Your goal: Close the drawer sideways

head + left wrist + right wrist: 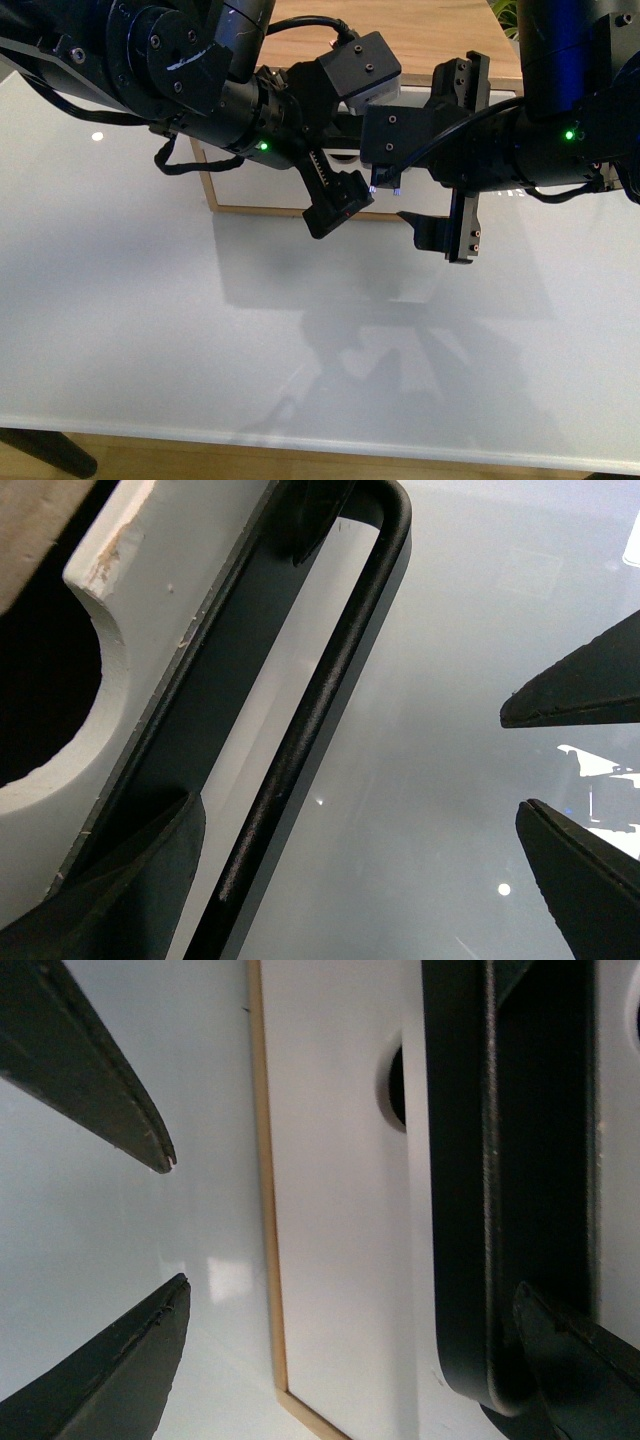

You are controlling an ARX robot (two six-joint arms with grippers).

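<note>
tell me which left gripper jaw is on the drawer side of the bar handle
The left gripper jaw lying over the drawer front by its notch; the other hangs over the table, the handle between them.

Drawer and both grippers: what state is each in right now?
Drawer: open or shut cannot be told; handle not clamped.
Left gripper: open, fingers either side of the handle.
Right gripper: open, fingers either side of the handle.
</note>
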